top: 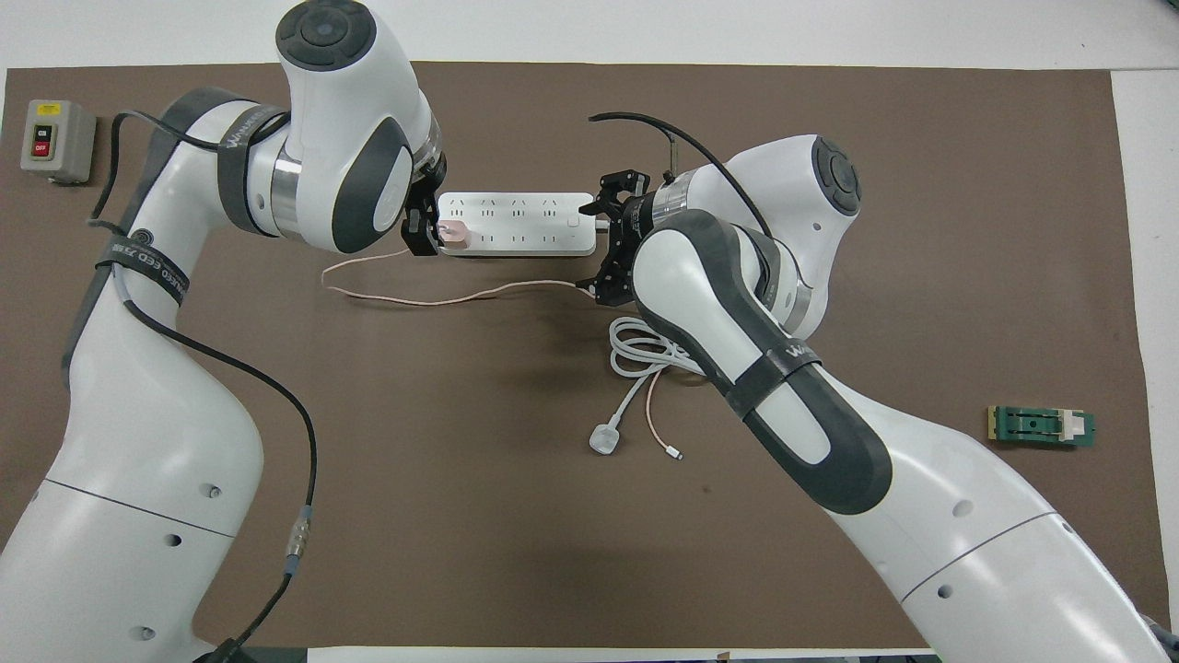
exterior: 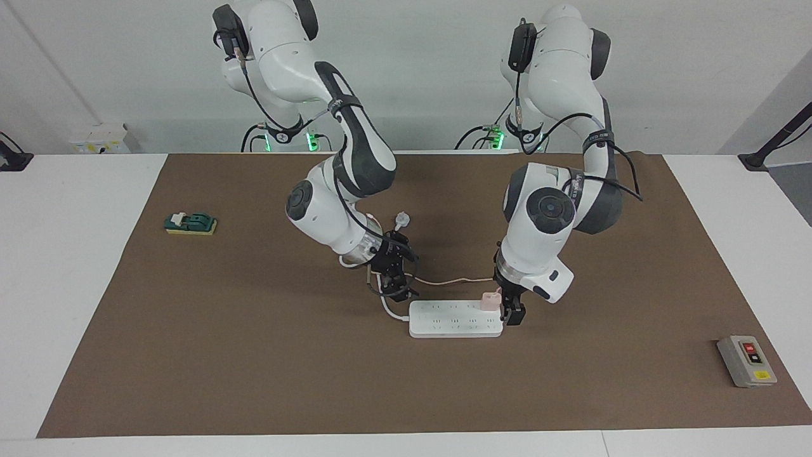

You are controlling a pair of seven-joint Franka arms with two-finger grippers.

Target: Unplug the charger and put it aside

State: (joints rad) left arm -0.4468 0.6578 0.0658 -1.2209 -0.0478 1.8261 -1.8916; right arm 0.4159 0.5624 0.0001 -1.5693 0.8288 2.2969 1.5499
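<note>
Switch box (top: 57,140) labelled ON, OFF

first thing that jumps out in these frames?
Both arms converge on the white power strip mid-mat. The left claw, open, sits at the pink charger, which is plugged in at the strip's left-arm end. The right claw is low at the strip's cord end.

— What is lying under everything?
— A brown mat (exterior: 254,355) is covering the white bench (exterior: 63,285).
— And at twelve o'clock?
— A plain pale wall (exterior: 412,76) is standing there, evenly lit.
</note>
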